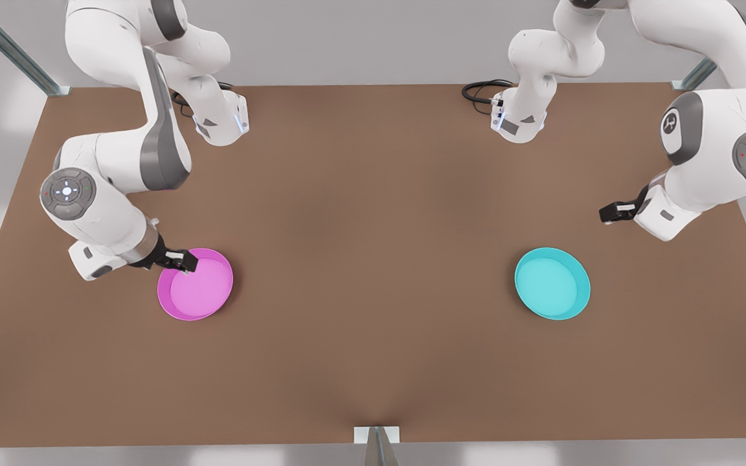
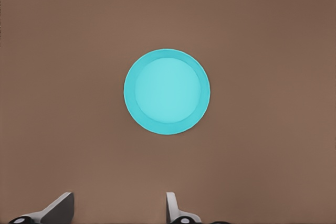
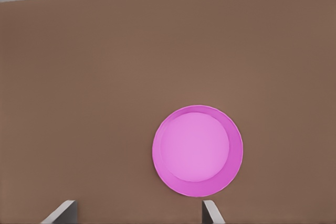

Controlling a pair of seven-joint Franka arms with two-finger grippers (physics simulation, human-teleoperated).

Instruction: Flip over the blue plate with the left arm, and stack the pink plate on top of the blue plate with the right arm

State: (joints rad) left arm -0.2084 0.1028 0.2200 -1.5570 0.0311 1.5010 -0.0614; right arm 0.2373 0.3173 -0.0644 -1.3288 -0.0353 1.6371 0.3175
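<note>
- The table (image 1: 373, 272) is carrying both dishes well apart, rims up, so neither the flip nor the stacking has begun.
- The blue plate (image 1: 552, 283) is lying toward the front view's right; the left gripper (image 1: 608, 213), fingers apart, is hovering above and clear of it, probably lining up.
- The pink plate (image 1: 199, 288) is sitting far across from the blue plate; the right gripper (image 1: 186, 263), fingers spread, is hanging over its rim, presumably waiting its turn.

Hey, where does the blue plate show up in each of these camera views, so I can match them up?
Front view: the blue plate lies on the brown table, toward the front view's right, open side up.
Left wrist view: the blue plate sits near the middle, beyond the left gripper.
Right wrist view: not in it.
Shared landmark: the brown table.
</note>
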